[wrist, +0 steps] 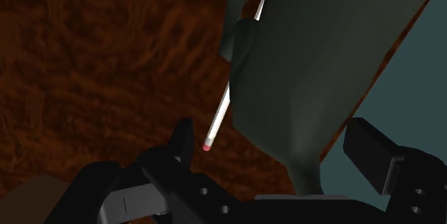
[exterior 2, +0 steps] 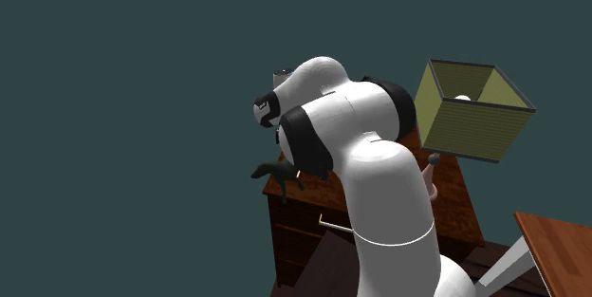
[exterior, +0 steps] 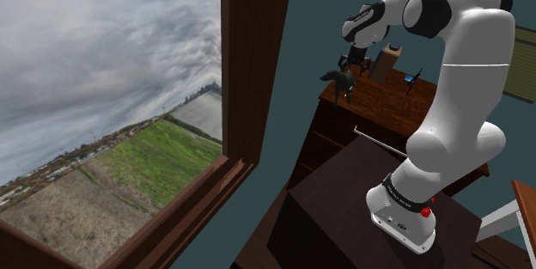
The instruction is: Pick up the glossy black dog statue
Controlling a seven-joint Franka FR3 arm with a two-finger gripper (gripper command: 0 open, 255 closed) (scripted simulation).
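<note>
The dog statue [exterior: 342,82] is dark grey-green and stands near the corner of a brown wooden dresser [exterior: 386,104], at the end towards the shoulder view's left. In the second exterior view the dog statue [exterior 2: 275,172] pokes out past the dresser's edge, beside the arm. My black gripper [exterior: 354,59] hangs just above it. In the wrist view the dog statue [wrist: 315,65] looms large between the fingers. My gripper [wrist: 272,135] is open, with one finger [wrist: 183,140] well off the dog's side and the other close beside it.
A pencil [wrist: 218,115] with a pink eraser lies on the dresser top right by the dog. A lamp with an olive shade [exterior 2: 474,110] and a small dark object [exterior: 413,78] stand further along. A wood-framed window [exterior: 249,70] fills the shoulder view's left.
</note>
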